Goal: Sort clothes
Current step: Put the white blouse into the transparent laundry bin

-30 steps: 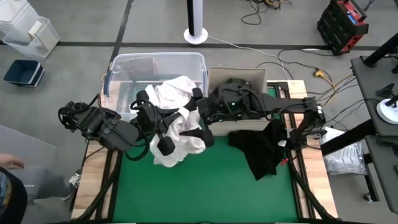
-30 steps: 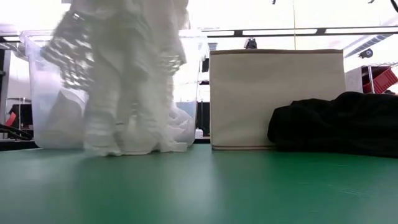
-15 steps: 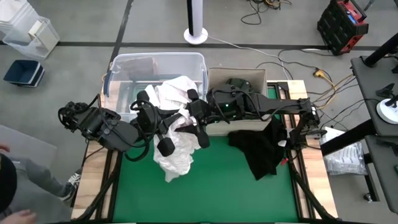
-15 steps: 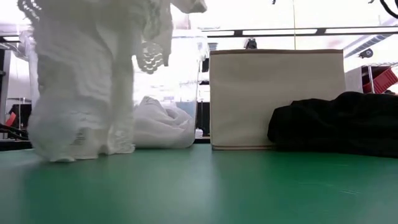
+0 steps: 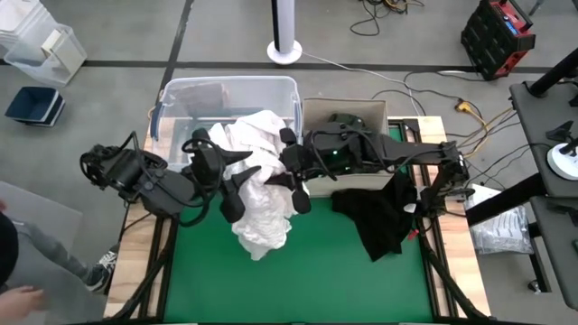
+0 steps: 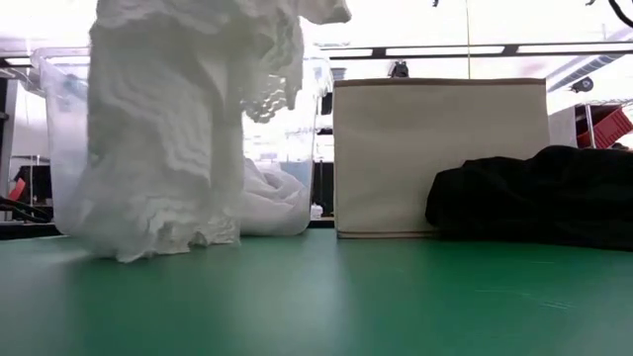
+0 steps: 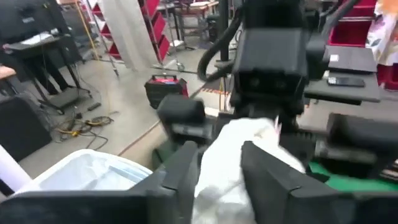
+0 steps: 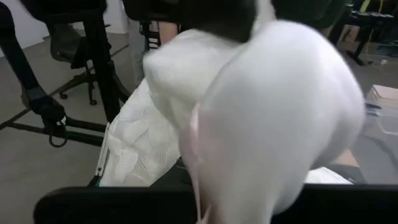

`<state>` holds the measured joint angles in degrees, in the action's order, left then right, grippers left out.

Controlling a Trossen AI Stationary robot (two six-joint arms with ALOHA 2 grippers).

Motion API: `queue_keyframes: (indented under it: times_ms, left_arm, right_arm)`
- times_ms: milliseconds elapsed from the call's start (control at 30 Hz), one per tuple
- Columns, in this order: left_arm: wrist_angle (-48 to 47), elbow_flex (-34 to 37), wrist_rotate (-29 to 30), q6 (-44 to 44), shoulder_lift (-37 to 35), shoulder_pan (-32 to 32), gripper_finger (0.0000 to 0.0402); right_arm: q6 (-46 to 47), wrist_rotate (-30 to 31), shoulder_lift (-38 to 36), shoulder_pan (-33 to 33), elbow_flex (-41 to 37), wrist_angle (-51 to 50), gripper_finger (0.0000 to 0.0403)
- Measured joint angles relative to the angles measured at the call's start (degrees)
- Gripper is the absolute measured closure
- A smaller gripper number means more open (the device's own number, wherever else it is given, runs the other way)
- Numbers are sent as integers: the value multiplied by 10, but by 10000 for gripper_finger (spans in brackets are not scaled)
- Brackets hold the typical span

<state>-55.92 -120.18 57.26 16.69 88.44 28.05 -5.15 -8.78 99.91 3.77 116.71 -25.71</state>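
Two arms meet over the far-left part of the green mat [image 5: 298,280], both holding one white garment [image 5: 262,212] off the table. The left gripper [image 5: 237,181] reaches in from the left edge, its arm bent low over the table's left rail; the left wrist view shows its fingers [image 7: 264,171] closed on a fold of the white cloth. The right gripper [image 5: 291,185] comes across from the right, its arm stretched along the far edge past the beige fabric bin [image 5: 348,117]. White cloth fills the right wrist view, so I cannot tell how its jaws stand.

From table height the white garment [image 6: 178,129] hangs in a tall bunch, its lower edge touching the mat in front of the clear plastic tub [image 5: 226,99]. More white fabric [image 6: 272,198] lies inside that tub. A black garment [image 5: 379,217] lies heaped on the mat's right side, just near of the beige bin [image 6: 440,158], well apart from the hanging piece.

Bare mat runs across the whole near half of the table.
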Motion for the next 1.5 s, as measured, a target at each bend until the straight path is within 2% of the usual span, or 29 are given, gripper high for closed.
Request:
queue_keyframes:
  times_ms: [200, 367, 467, 567, 667, 767, 1133, 1333, 1500]
  left_arm:
    - [-70, 0, -9, 29, -12, 1, 221]
    - [-121, -9, 1, 35, -25, 1, 173]
    - [-147, -11, -2, 38, -30, 1, 152]
    - [-162, -11, -28, 49, -33, 1, 138]
    - [-163, -11, -58, 58, -35, 1, 130]
    - [-166, -5, -58, 70, -33, 1, 127]
    - [-58, 74, -57, 68, -32, -6, 114]
    - [20, 109, -51, 61, -34, -33, 106]
    - [110, 150, -55, 12, -34, -61, 106]
  right_arm:
    - [0, 24, -19, 0, 0, -33, 382]
    - [0, 88, -44, 0, 0, -73, 383]
    - [0, 104, -54, 0, 0, -83, 383]
    - [6, 108, -64, 0, 0, -80, 383]
    - [6, 117, -76, 0, 0, -69, 383]
    - [7, 118, -84, 0, 1, -55, 383]
    - [7, 118, -87, 0, 1, -42, 384]
    - [15, 114, -87, 0, 1, -21, 384]
    - [16, 113, -87, 4, 1, -12, 384]
